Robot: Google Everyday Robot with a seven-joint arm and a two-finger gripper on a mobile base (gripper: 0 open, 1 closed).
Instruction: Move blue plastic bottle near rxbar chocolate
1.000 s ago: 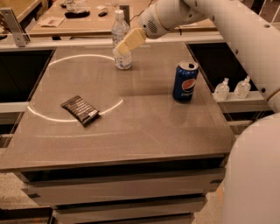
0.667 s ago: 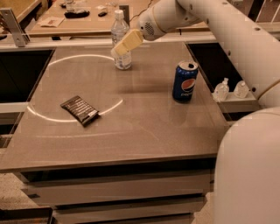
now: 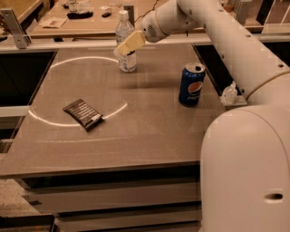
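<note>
The blue plastic bottle, clear with a white cap and a pale label, stands upright at the far middle of the table. My gripper is right at the bottle's upper part, reaching in from the right and covering part of it. The rxbar chocolate, a flat dark wrapper with pale text lines, lies on the left part of the table, well in front of the bottle and to its left.
A blue Pepsi can stands at the right of the table. A small clear bottle sits off the right edge. A second table with clutter stands behind. My white arm and base fill the right foreground.
The arm has shifted slightly at the bottle. The bottle, the can and the bar stay where they were.
</note>
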